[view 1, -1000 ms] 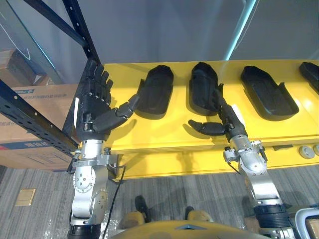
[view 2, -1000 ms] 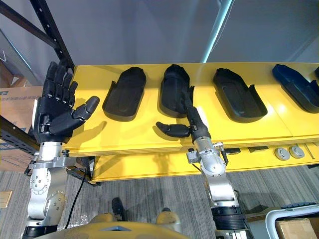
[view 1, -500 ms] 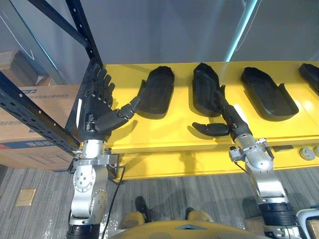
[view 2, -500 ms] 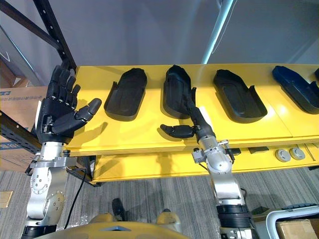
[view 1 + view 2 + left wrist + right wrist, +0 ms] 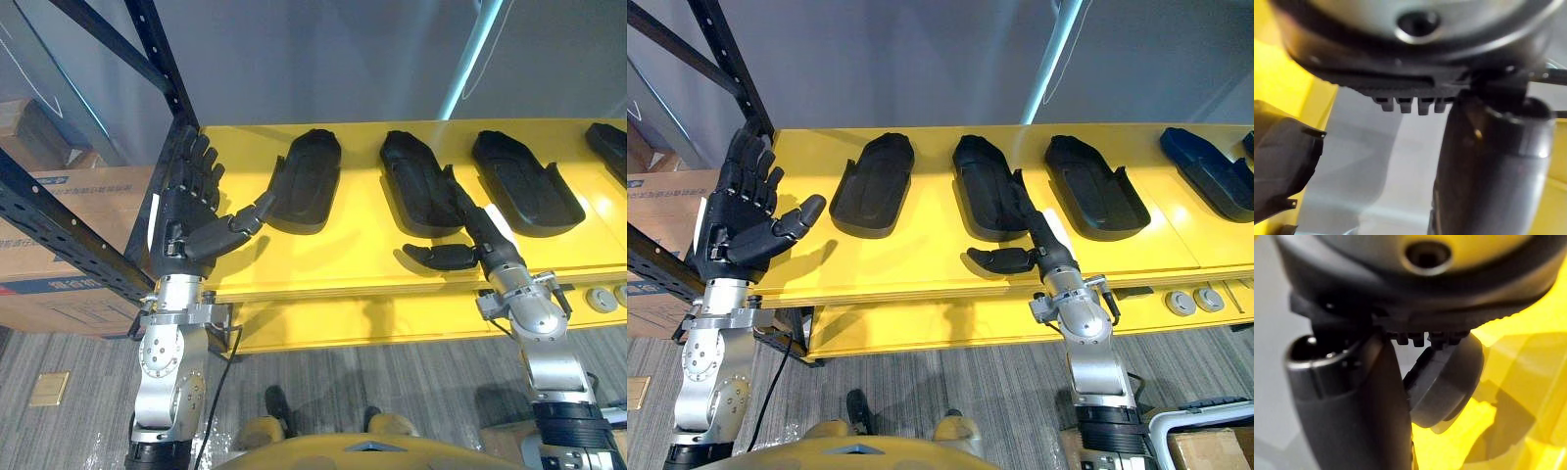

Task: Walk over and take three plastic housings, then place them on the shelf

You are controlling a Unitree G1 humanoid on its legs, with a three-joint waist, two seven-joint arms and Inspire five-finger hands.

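Three black plastic housings lie in a row on the yellow shelf [image 5: 343, 250]: a left one [image 5: 306, 181], a middle one [image 5: 419, 186] and a right one [image 5: 524, 181]. My right hand [image 5: 482, 233] is open, its straight fingers laid along the middle housing's right edge and touching it, the thumb stretched out to the left over the shelf. The middle housing lies slanted, close to the right one. My left hand [image 5: 186, 220] is open and raised at the shelf's left end, its thumb tip near the left housing's lower corner, holding nothing.
A black rack upright [image 5: 162, 69] rises just behind my left hand. Cardboard boxes [image 5: 59, 225] stand to the left. A dark blue housing [image 5: 1205, 174] lies at the far right of the shelf. Two round grey fittings [image 5: 1195, 301] sit on the lower ledge.
My right hand has slid to the right along the shelf, and the middle housing has shifted and turned rightward with it. My left hand has hardly moved.
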